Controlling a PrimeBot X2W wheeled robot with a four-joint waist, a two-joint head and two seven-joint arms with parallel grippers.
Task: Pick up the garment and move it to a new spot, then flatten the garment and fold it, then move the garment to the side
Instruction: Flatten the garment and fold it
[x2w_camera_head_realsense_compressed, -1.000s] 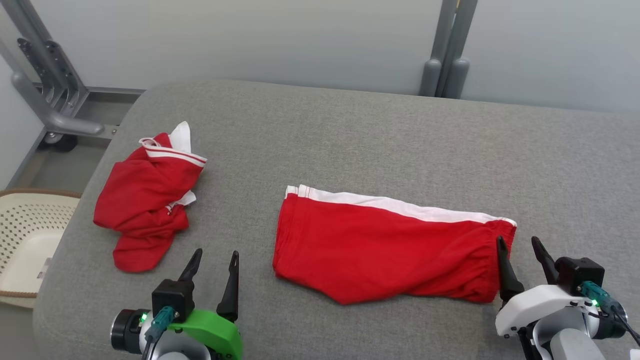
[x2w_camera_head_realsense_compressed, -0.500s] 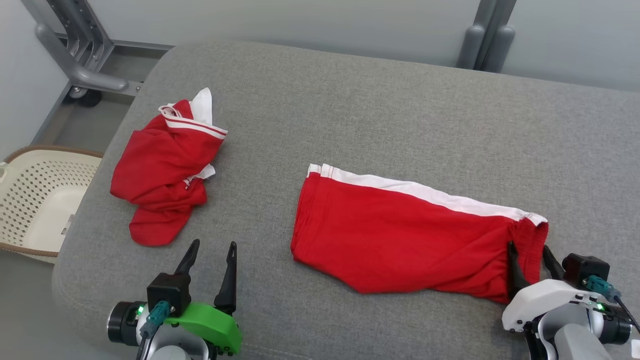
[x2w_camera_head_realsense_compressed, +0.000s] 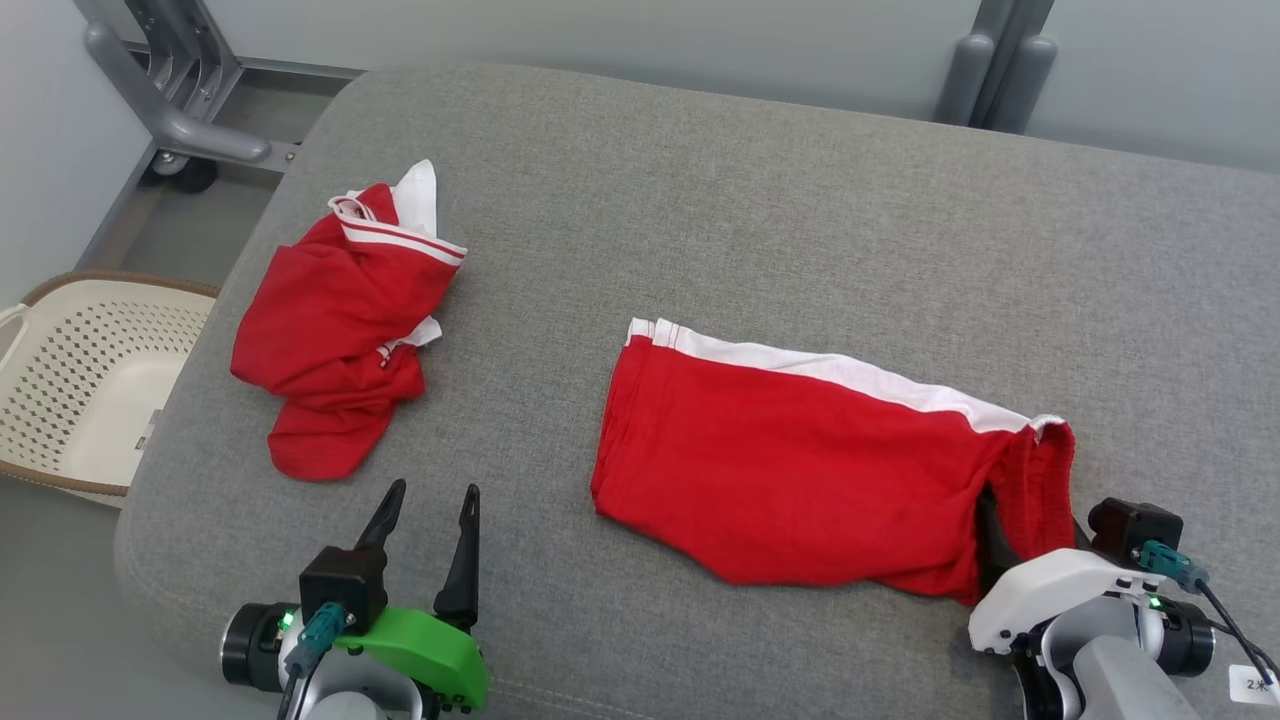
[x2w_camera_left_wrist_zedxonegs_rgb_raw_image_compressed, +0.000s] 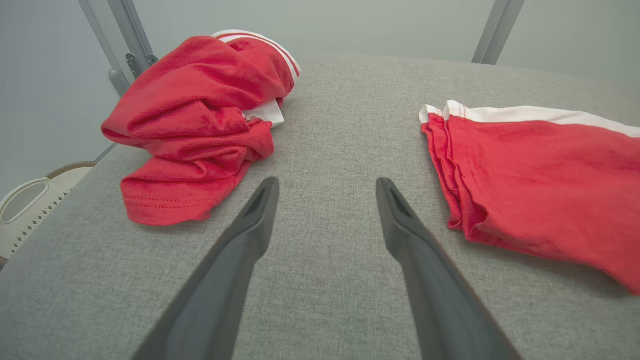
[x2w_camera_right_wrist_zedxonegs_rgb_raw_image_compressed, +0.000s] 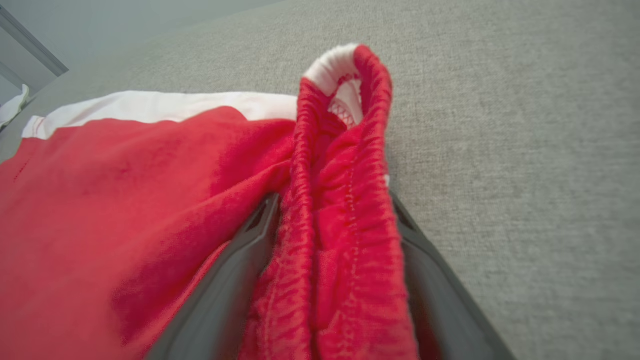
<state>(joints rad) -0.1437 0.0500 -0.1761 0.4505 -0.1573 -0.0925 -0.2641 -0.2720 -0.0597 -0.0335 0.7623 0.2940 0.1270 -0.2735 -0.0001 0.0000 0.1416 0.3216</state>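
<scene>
Since half a second earlier the right gripper (x2w_camera_right_wrist_zedxonegs_rgb_raw_image_compressed: 334, 210) had pushed further onto the near right end of the red shorts (x2w_camera_head_realsense_compressed: 800, 460), and the waistband (x2w_camera_right_wrist_zedxonegs_rgb_raw_image_compressed: 345, 165) there had bunched and risen off the grey cushion (x2w_camera_head_realsense_compressed: 700, 200), where before it lay flat. The head camera had also shifted a little, so the whole scene sat differently in that view.

The shorts lay folded lengthwise on the middle of the cushion, white stripe along the far edge, leg hems toward the robot's left. The gathered waistband stood between the right gripper's two dark fingers (x2w_camera_right_wrist_zedxonegs_rgb_raw_image_compressed: 240, 260), one on each side of it. Those fingers were still spread wide and had not pinched the cloth flat.

The left gripper (x2w_camera_head_realsense_compressed: 434, 490) hovered over bare cushion with its fingers parted, grasping nothing, between the shorts' hem end and a crumpled red garment (x2w_camera_head_realsense_compressed: 340, 320) further left. A cream basket (x2w_camera_head_realsense_compressed: 80, 370) stood beyond the cushion's left edge.
</scene>
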